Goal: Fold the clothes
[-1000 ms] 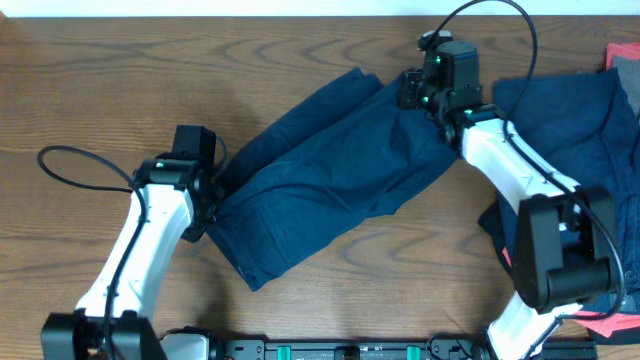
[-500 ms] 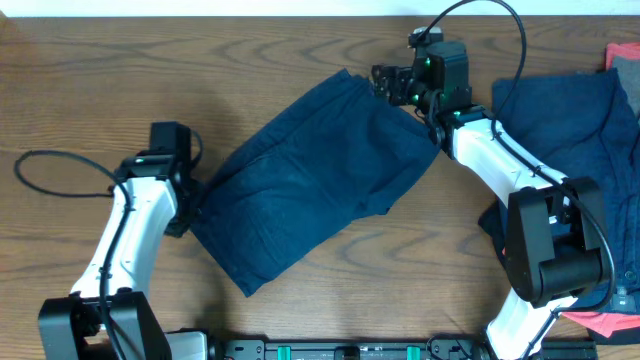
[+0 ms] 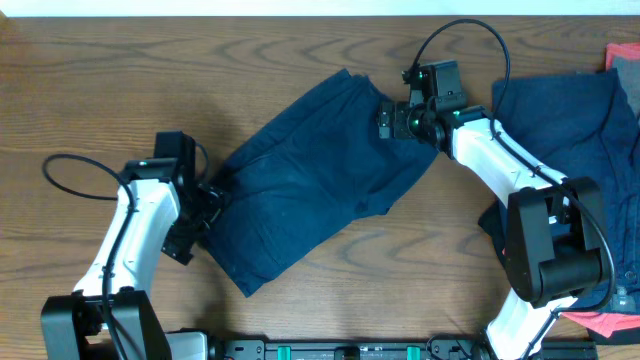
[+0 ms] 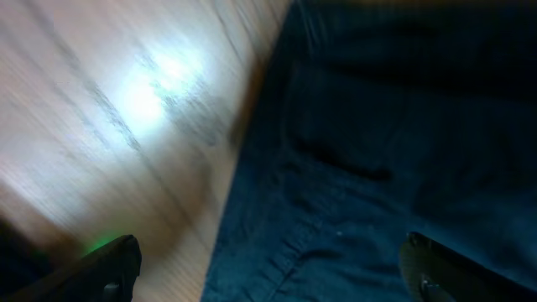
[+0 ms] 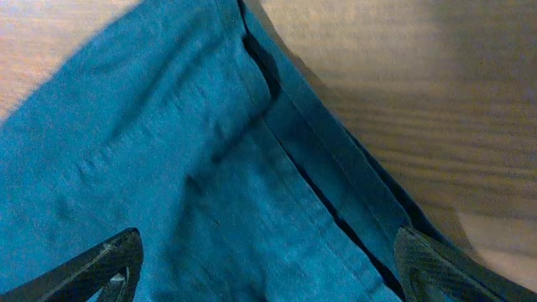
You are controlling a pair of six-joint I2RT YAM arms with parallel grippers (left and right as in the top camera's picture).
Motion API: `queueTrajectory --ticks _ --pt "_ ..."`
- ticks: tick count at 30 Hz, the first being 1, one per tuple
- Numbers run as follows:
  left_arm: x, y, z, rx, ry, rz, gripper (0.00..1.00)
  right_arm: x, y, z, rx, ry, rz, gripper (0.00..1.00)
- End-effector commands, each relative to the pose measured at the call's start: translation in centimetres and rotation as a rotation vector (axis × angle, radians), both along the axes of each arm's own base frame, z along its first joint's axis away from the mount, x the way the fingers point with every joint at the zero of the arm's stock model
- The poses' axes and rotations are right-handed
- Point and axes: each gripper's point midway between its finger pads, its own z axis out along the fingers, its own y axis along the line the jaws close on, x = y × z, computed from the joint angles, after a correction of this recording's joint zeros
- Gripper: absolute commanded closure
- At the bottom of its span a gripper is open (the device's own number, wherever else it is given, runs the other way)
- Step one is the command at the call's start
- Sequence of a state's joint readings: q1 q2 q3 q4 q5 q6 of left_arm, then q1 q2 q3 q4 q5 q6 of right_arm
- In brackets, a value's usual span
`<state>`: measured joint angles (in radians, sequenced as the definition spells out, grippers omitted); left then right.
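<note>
The left gripper (image 3: 207, 200) is wide open, and its two fingers (image 4: 109, 270) are far apart in the left wrist view. It is at the lower left edge of the dark blue shorts (image 3: 310, 185). The right gripper (image 3: 386, 117) is wide open too. It is over the upper right corner of the same shorts, where a folded hem shows. The shorts lie spread out in the middle of the frame on the brown wood bench (image 3: 100, 70). More dark blue clothes (image 3: 570, 110) lie in a heap on the right side. A bit of red cloth (image 3: 625, 55) peeks in at the right edge.
</note>
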<state>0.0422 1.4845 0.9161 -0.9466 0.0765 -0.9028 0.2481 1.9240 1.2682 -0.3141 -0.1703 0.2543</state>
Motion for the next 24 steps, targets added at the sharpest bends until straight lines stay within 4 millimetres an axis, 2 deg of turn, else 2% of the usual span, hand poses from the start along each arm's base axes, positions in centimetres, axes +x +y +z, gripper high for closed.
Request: queueTrajectory --ticks 1,6,10,13,18,24 --pt "-1.3 -1.2 -1.6 -0.054 0.032 -0.043 0.02 -1.1 -1.4 -1.7 -0.084 0.039 -0.023 0.09" --pt "-1.9 -2.6 -4.3 -0.133 0.000 -0.040 0.02 -2.8 -3.6 -3.5 -0.183 0.099 -0.070 0.09" --pt "-1.5 -2.7 -5.1 -0.139 -0.040 -0.066 0.02 -4.3 -4.2 -5.0 -0.207 0.144 -0.072 0.09" --pt "0.1 -2.8 -5.1 -0.144 -0.113 -0.143 0.02 -6.0 -4.8 -6.4 -0.224 0.197 -0.075 0.13" --pt "3.0 -2.6 -4.8 -0.111 -0.247 -0.332 0.02 -9.0 -7.0 -8.0 -0.284 0.312 -0.216 0.12" --pt "5.5 -1.3 -4.2 -0.079 -0.349 -0.316 0.02 -12.7 -8.5 -8.5 -0.329 0.467 -0.331 0.14"
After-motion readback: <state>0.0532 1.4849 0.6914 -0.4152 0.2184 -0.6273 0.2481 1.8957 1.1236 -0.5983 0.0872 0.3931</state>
